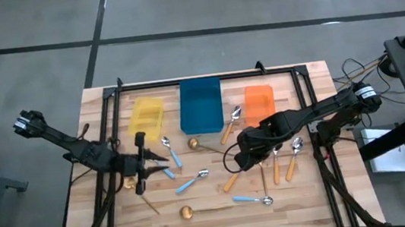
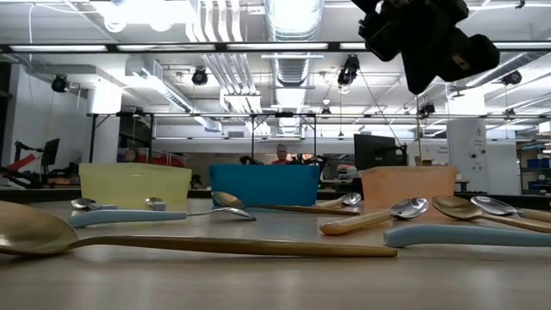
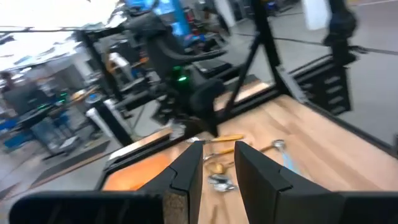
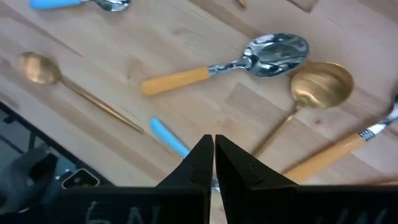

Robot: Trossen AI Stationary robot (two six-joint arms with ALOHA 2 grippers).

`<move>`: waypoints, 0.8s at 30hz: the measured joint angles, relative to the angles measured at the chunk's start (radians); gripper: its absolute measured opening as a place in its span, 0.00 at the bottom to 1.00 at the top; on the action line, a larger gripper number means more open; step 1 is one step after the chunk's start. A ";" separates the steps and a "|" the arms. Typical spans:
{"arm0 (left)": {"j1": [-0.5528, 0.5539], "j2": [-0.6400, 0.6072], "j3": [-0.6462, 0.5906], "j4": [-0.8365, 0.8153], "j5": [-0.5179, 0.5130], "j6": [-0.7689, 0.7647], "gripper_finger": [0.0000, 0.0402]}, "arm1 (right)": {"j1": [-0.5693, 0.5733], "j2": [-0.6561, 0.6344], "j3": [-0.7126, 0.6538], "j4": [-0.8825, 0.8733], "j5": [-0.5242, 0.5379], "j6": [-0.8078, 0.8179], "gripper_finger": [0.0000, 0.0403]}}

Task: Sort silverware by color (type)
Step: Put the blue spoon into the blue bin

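Note:
Small spoons lie flat and scattered on the wooden table: blue-handled ones [image 1: 193, 180] [image 1: 170, 154], orange-handled ones [image 1: 230, 123] [image 1: 293, 158] and gold ones [image 1: 186, 212] [image 1: 193, 142]. My left gripper [image 1: 151, 164] hovers at the table's left, pointing level toward the right. Its fingers [image 3: 186, 171] stand apart, and nothing shows between them but the table and spoons beyond. My right gripper [image 1: 247, 158] hangs above the middle right, pointing steeply down, shut [image 4: 213, 149] on nothing. Below it lie a blue handle [image 4: 168, 137], an orange-handled spoon [image 4: 236, 62] and a gold spoon [image 4: 317, 87].
Three bins stand in a row at the far side: yellow [image 1: 145, 116], blue [image 1: 200, 106] and orange [image 1: 258, 101]. A black frame [image 1: 206, 77] runs round the table. A gold spoon [image 1: 130, 183] lies close to my left gripper, on its near side.

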 joint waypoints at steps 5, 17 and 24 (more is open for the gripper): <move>0.000 -0.025 0.005 -0.013 -0.004 -0.005 0.19 | 0.000 0.000 0.005 0.046 0.000 0.001 0.02; 0.000 0.012 0.005 -0.053 -0.004 0.006 0.19 | -0.004 0.001 0.005 0.165 0.016 -0.045 0.02; 0.000 0.026 0.005 -0.052 -0.004 0.008 0.19 | -0.008 0.001 0.007 0.214 0.158 -0.057 0.02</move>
